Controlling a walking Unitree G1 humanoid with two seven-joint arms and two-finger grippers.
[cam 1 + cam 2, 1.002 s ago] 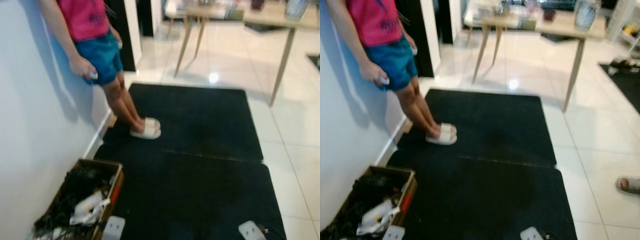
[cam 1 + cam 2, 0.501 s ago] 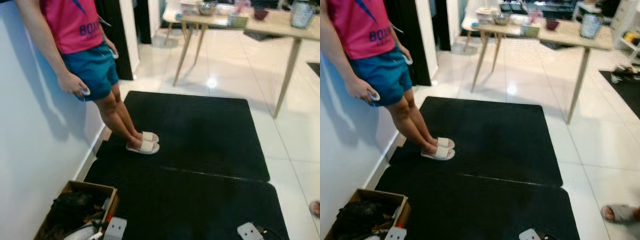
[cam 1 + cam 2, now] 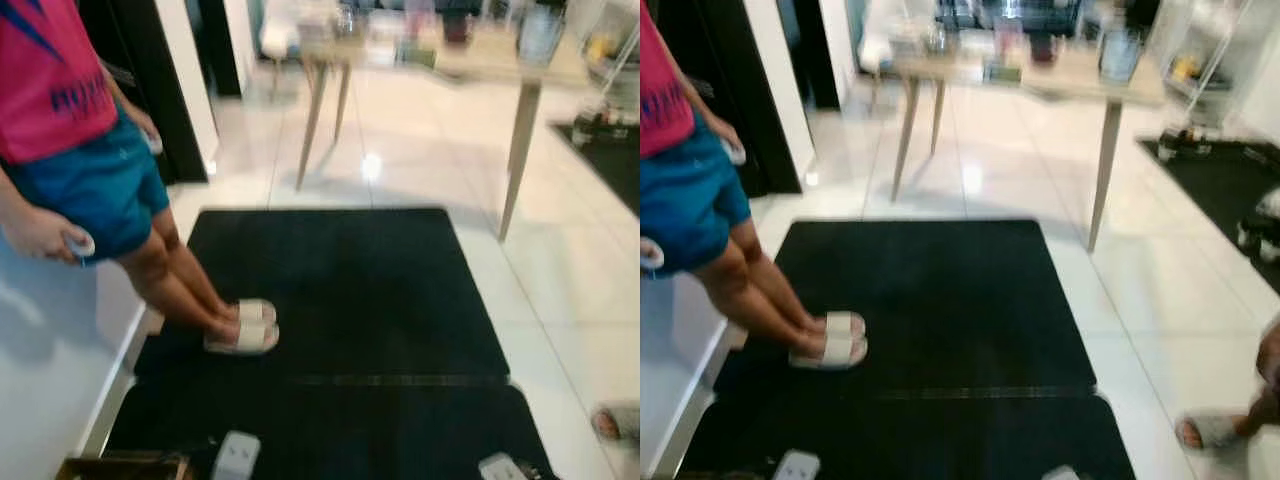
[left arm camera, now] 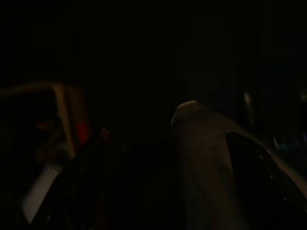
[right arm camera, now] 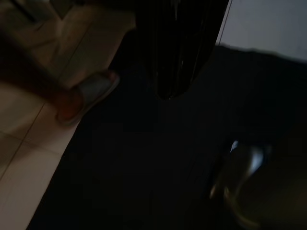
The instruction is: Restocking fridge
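Both arms hang idle over the black mat (image 3: 350, 290) — can't tell either hand's grip. A person in white slippers (image 3: 243, 330) stands left; wooden surface (image 3: 1040, 75) beyond. Fridge unseen.

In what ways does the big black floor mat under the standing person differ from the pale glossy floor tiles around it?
The black floor mat is dark and dull with no reflections, while the pale floor tiles are light, glossy and mirror a bright light spot. The mat carries the person's white slippers; the tiles carry the wooden table legs. The mat shows one seam across it; the tiles show thin joint lines. Both lie flat on the ground.
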